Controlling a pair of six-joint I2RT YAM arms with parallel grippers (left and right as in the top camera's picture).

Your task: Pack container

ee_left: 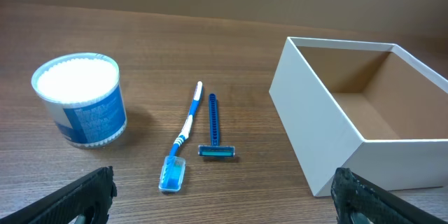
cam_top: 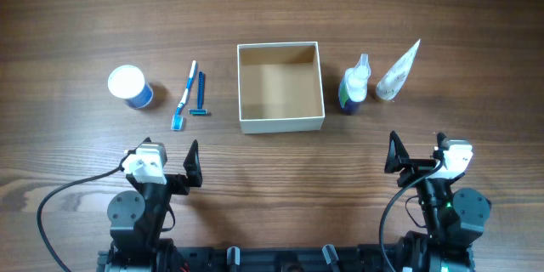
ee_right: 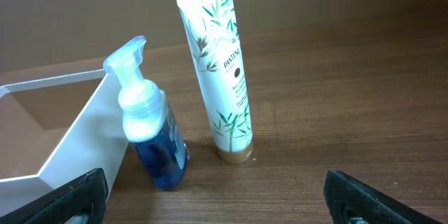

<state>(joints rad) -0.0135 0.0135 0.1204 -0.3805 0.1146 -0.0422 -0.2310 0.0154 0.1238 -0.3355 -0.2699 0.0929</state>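
The container (cam_top: 280, 122), a square shallow box with white walls and a tan inside, stands empty at the table's middle; it also shows in the left wrist view (ee_left: 315, 119) and the right wrist view (ee_right: 77, 136). A blue and white toothbrush (cam_top: 185, 93) (ee_left: 183, 136) and a blue razor (cam_top: 201, 95) (ee_left: 214, 127) lie left of it. A blue pump bottle (cam_top: 355, 87) (ee_right: 154, 133) and a white bamboo-print tube (cam_top: 398, 71) (ee_right: 220, 70) stand right of it. My left gripper (cam_top: 166, 166) (ee_left: 224, 203) is open and empty near the front edge. My right gripper (cam_top: 421, 160) (ee_right: 217, 203) is open and empty at the front right.
A small round blue tub with a white lid (cam_top: 129, 86) (ee_left: 80, 101) stands at the far left. Black cables loop from both wrists towards the front edge.
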